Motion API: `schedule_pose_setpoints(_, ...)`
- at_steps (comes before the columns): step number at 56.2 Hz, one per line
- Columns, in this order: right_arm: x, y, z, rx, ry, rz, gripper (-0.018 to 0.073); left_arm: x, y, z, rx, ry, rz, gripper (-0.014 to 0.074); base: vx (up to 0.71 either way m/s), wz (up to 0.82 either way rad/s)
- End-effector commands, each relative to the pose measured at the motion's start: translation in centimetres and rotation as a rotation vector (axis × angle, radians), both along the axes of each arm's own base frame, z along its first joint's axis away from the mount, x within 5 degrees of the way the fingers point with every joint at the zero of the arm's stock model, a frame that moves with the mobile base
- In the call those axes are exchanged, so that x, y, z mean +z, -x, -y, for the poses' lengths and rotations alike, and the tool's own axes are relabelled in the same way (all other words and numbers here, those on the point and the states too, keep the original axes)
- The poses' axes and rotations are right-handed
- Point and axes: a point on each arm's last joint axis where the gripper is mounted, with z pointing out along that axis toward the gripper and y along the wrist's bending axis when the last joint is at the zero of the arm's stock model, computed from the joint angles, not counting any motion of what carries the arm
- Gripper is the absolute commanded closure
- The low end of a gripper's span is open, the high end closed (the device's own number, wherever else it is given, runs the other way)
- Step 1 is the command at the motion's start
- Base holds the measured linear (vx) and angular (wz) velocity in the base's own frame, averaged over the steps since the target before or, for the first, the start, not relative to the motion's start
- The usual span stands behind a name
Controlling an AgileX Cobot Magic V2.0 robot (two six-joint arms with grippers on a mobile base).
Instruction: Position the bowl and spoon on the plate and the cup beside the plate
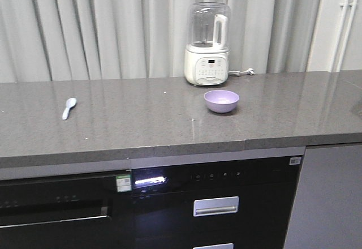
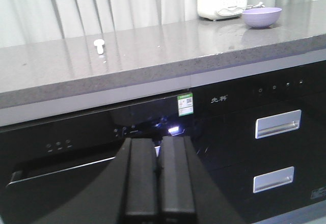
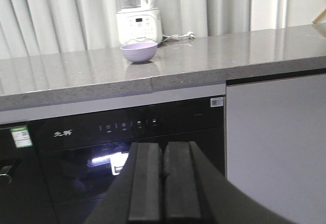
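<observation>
The lavender bowl (image 1: pixel 221 101) sits upright on the grey countertop (image 1: pixel 141 121), right of centre, in front of the blender; it also shows as the bowl (image 2: pixel 261 17) and the bowl (image 3: pixel 138 52). The pale spoon (image 1: pixel 68 108) lies far left on the counter, seen small as the spoon (image 2: pixel 99 45). The plate and the cup are out of view. My left gripper (image 2: pixel 158 155) is shut with nothing in it, low in front of the black oven. My right gripper (image 3: pixel 163 158) is shut and empty too, below counter height.
A white blender (image 1: pixel 207 45) with a clear jug stands at the back of the counter, its cord (image 1: pixel 244 72) trailing right. Below the counter edge are a black oven door (image 1: pixel 56 215) and drawers with metal handles (image 1: pixel 215 206). A grey cabinet panel (image 3: pixel 275 147) stands at right.
</observation>
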Motion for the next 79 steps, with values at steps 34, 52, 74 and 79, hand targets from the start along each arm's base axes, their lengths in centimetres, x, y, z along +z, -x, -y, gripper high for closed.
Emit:
schedule_pose_setpoints(34, 0.68, 0.03, -0.06, 0.004, 0.012, 0.084, 0.0568, 1.65, 0.22, -0.05, 0.003, 0.026, 0.119, 0.0602, 0.27, -0.1)
schedule_pose_setpoints(52, 0.68, 0.03, -0.06, 0.004, 0.012, 0.084, 0.0568, 1.65, 0.22, -0.05, 0.003, 0.026, 0.119, 0.0602, 0.36, 0.02)
schedule_pose_setpoints(74, 0.68, 0.03, -0.06, 0.004, 0.012, 0.084, 0.0568, 1.65, 0.22, -0.05, 0.003, 0.026, 0.119, 0.0602, 0.37, 0.23)
schedule_pose_setpoints(79, 0.68, 0.03, -0.06, 0.004, 0.012, 0.084, 0.0568, 1.65, 0.22, -0.05, 0.003, 0.026, 0.119, 0.0602, 0.34, 0.25)
